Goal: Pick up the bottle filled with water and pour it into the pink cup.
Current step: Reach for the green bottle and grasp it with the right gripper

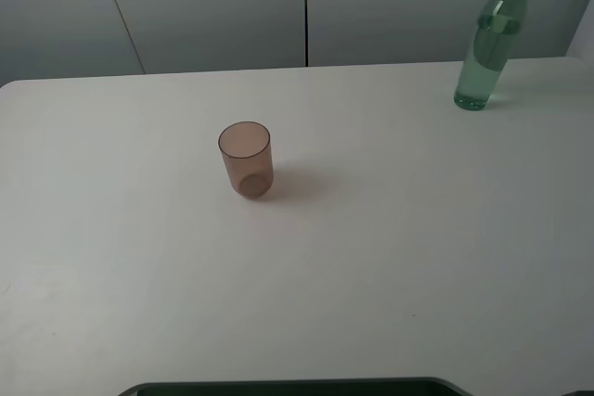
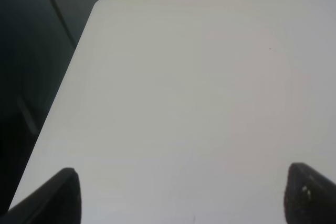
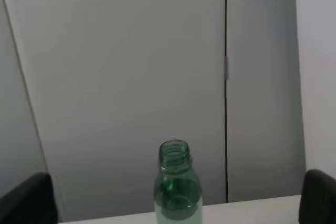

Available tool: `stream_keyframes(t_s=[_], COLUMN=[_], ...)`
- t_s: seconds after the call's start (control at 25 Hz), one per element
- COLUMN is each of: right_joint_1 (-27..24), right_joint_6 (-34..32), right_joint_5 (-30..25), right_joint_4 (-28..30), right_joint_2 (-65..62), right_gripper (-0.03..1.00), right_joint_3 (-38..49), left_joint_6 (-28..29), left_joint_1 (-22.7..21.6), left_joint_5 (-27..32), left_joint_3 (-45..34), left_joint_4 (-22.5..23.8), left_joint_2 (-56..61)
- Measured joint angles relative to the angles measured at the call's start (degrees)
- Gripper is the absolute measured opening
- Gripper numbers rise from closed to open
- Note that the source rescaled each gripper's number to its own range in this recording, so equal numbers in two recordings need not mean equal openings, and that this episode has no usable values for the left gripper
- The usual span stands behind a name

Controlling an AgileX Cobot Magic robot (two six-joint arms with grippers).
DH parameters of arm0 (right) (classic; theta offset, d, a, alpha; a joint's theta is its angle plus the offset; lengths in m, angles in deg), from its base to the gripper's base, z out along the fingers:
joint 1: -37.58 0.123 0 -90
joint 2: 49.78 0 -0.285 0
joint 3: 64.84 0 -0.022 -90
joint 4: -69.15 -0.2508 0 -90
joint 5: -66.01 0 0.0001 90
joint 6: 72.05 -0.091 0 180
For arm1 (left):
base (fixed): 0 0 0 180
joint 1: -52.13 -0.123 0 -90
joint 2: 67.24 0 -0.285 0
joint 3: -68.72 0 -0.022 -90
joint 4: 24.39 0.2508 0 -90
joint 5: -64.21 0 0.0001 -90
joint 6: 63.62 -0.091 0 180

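exterior high view: a small see-through pinkish-brown plastic cup (image 1: 246, 159) stands upright on a plain white bench (image 1: 390, 257), its mouth open upward and a soft shadow lying on the bench to its right. a tall, slim, see-through green-tinted plastic bottle (image 1: 492, 44) with a narrow ringed neck and an open, uncapped mouth stands upright well apart from the cup, to the cup's right and farther back. the two do not touch, and bare bench lies between them. behind the cup, past the bench's far edge, rise flat grey wall panels (image 1: 204, 6) split by thin dark seams. in front of the cup, at the near edge, runs a dark strip (image 1: 297, 387) with rounded ends.

left wrist view: the left fingers (image 2: 60, 198) show as two dark tips set wide apart, with nothing between them. they hang over bare white bench (image 2: 189, 87) near one rounded corner, with dark space past the bench's edge.

right wrist view: the right fingers (image 3: 29, 200) also stand wide apart, one dark tip at each side, gripping nothing. the green bottle (image 3: 177, 192) stands upright out beyond them, roughly midway between the two tips in the picture and touched by neither. its ringed neck and open mouth are plain to see. a strip of white bench (image 3: 252, 211) shows at its foot, and grey wall panels (image 3: 121, 66) stand behind it.
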Motion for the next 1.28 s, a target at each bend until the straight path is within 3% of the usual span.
stream_keyframes(t_s=[0.24, 0.4, 0.68, 0.92, 1.28], right_joint_1=[0.85, 5.04, 9.08, 9.18, 9.18], right_joint_6=[-11.39, -13.68, -13.27, -12.17, -8.71], right_joint_5=[13.53, 23.63, 38.63, 41.39, 51.86], right_joint_4=[10.85, 13.33, 13.10, 10.12, 4.09], right_joint_2=[13.43, 22.04, 38.25, 48.44, 65.41], right_gripper=[1.00, 1.00, 1.00, 1.00, 1.00], right_joint_3=[1.95, 1.95, 1.99, 1.99, -3.21], left_joint_6=[0.00, 0.00, 0.00, 0.00, 0.00], left_joint_1=[0.00, 0.00, 0.00, 0.00, 0.00], left_joint_5=[0.00, 0.00, 0.00, 0.00, 0.00], left_joint_3=[0.00, 0.00, 0.00, 0.00, 0.00], left_joint_4=[0.00, 0.00, 0.00, 0.00, 0.00], left_joint_2=[0.00, 0.00, 0.00, 0.00, 0.00])
